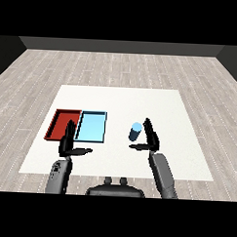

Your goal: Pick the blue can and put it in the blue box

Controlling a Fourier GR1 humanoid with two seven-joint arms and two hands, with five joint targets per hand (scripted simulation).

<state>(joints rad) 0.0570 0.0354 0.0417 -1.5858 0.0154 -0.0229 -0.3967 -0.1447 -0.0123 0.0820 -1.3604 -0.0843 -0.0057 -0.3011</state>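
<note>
A blue can (135, 132) stands upright on the white table, right of the trays. My right hand (150, 137) is open just to the can's right, its fingers straight and pointing away, its thumb reaching left below the can; whether it touches the can I cannot tell. The light blue tray (92, 126) lies left of the can with nothing in it. My left hand (69, 141) is open at the near edge of the two trays, fingers upright, thumb pointing right.
A red tray (62, 124) lies against the left side of the light blue tray. The white table (121, 103) extends beyond the trays to the back and right, with a wooden floor around it.
</note>
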